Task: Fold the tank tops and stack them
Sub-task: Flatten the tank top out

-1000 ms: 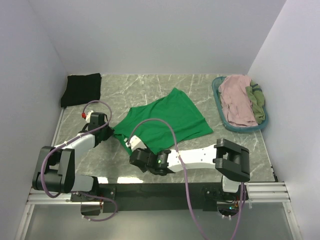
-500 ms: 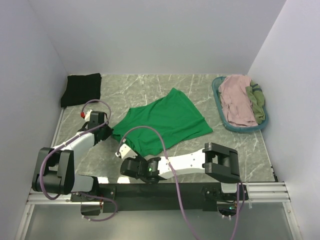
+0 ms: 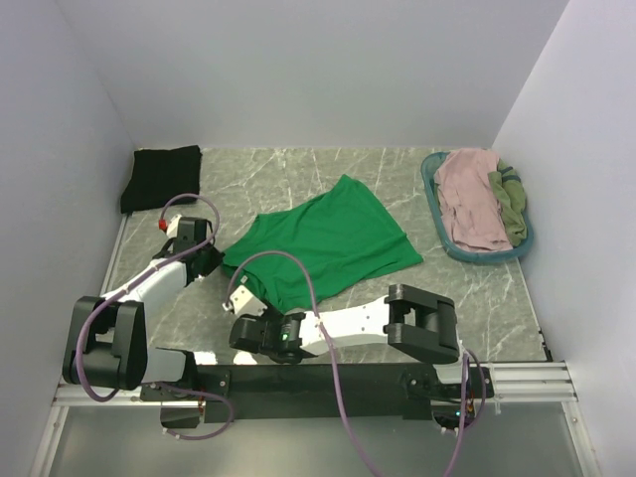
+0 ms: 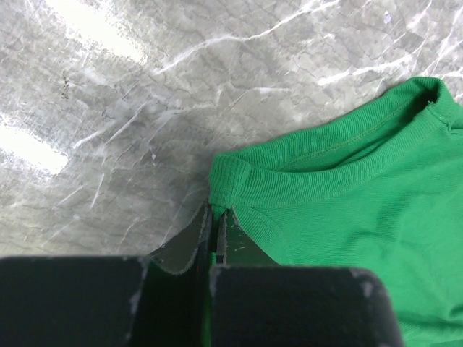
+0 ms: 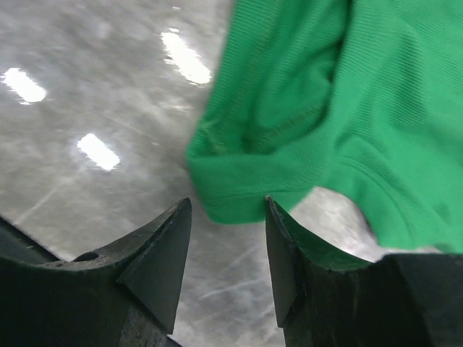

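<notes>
From above, the bright green cloth tank top point(image 3: 323, 238) lies spread and a little creased in the middle of the grey marble bench point(image 3: 298, 169). A black folded cloth top point(image 3: 161, 177) lies in the far left corner. In the far right corner stands the teal oval basket point(image 3: 482, 256), which holds a dusty pink cloth top point(image 3: 467, 199) and an olive cloth top point(image 3: 511, 204). The left gripper point(image 3: 212, 264) is at the left side of the green tank top. The right gripper point(image 3: 238, 296) is at its near left corner, close to the near edge of the bench.

In the left wrist view, the two black fingers are pressed together and pinch the ribbed hem of the green tank top between them.

In the right wrist view, the fingers stand spread apart. A rolled green hem lies on the marble just ahead of the tips, in line with the gap. I cannot tell if it touches them.
</notes>
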Available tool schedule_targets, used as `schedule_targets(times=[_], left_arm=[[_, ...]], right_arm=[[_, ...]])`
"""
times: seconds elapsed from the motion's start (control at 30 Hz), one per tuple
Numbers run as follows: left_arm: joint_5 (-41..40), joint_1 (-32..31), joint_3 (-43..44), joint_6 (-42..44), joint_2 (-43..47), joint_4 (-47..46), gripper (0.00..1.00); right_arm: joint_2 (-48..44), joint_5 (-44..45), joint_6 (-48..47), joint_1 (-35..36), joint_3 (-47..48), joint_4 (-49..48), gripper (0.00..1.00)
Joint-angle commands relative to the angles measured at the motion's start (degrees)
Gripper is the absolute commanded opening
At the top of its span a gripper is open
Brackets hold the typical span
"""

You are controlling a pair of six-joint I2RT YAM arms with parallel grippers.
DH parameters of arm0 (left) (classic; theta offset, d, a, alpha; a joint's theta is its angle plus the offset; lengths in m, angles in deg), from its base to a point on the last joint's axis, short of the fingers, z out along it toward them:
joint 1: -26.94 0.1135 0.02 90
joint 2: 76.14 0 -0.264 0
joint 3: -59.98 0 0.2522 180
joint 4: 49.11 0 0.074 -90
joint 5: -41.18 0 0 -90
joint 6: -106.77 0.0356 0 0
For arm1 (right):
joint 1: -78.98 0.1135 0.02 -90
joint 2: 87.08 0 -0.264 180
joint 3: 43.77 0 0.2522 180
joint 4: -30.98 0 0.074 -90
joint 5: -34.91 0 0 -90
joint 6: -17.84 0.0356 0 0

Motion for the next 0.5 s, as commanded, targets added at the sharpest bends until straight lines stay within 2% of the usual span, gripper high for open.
schedule_targets(times=[0.0,0.47], left_arm=[[-0.98,-0.11,2.02,-0.10,1.17,0.05,0.01],[-0.98,-0.11,2.73,-0.19,1.08,0.13,0.01]], right_arm=[[-0.16,5.32,2.42,0.14,2.73,2.54,0.53],[3.96,3.65,1.99,0.67,4.66,-0.71,0.54]])
